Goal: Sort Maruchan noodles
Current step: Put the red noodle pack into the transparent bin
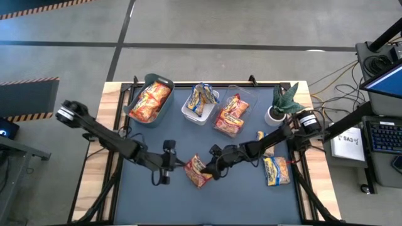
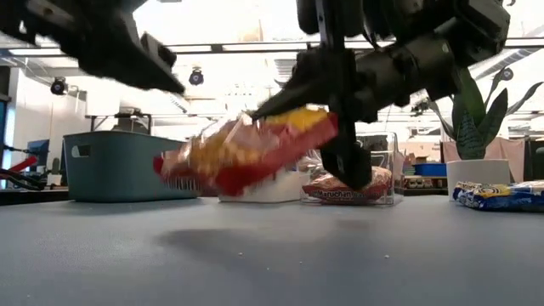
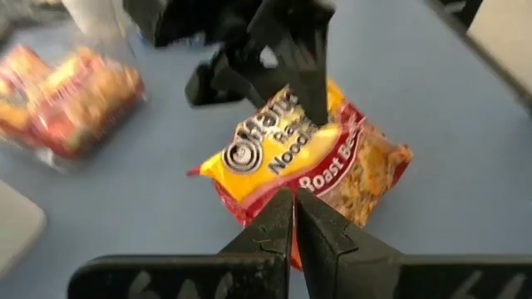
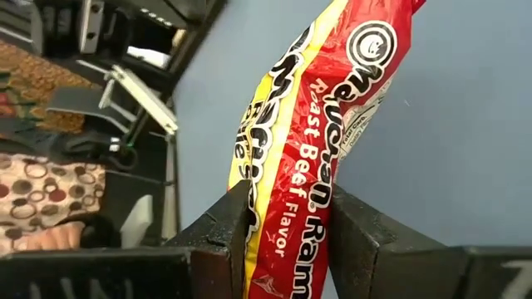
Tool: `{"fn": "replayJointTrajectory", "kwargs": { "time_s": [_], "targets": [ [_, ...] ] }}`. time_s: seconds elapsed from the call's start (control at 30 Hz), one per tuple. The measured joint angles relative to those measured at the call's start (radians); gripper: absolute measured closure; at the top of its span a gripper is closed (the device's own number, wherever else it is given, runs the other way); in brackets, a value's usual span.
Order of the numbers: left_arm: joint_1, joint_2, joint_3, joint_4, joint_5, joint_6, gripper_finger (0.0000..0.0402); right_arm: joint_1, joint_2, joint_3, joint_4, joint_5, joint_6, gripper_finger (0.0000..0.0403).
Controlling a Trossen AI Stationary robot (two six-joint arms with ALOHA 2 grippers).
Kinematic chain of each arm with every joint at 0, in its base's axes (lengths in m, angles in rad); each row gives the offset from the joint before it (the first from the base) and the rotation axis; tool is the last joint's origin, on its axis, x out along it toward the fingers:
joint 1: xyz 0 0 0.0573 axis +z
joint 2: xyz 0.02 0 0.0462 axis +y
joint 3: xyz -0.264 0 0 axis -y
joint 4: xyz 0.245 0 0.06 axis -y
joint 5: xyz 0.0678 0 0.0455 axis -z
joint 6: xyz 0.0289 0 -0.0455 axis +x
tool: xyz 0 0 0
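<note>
Noodles: one red-yellow packet (image 1: 197, 171) lifted off counter (image 1: 239, 194), pinched edge-on in right hand (image 1: 213, 171); two blue-yellow packets (image 1: 276, 169) lie right. Three bins (image 1: 151, 100) behind. Left hand (image 1: 167, 169) closed, empty, beside packet.

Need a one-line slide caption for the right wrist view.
Right gripper pinching a red roast beef noodle packet above the blue table.

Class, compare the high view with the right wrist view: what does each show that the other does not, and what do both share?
Only the high view shows the three bins, grey-green, white and clear, the potted plant, the left pincer and the blue-and-yellow packet. Only the right wrist view shows the packet's "Roast Beef Flavor" print. Both show the red-and-yellow packet held in the right pincer above the table.
</note>
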Motion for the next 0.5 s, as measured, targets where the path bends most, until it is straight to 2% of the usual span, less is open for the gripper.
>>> {"fn": "replayJointTrajectory", "kwargs": {
  "time_s": [0.13,0.37,0.5],
  "targets": [
    [0.000,-0.109,0.000,-0.025,-0.025,0.076,0.0402,-0.015,-0.074,0.000,-0.066,-0.001,-0.044,0.0295],
    [0.000,-0.269,0.000,-0.048,-0.182,0.231,0.0402,-0.053,-0.238,0.000,-0.216,0.028,-0.122,0.0295],
    [0.010,-0.328,0.000,-0.046,-0.222,0.331,0.0402,-0.102,-0.385,0.006,-0.419,0.087,-0.175,0.0295]
  ]
}}
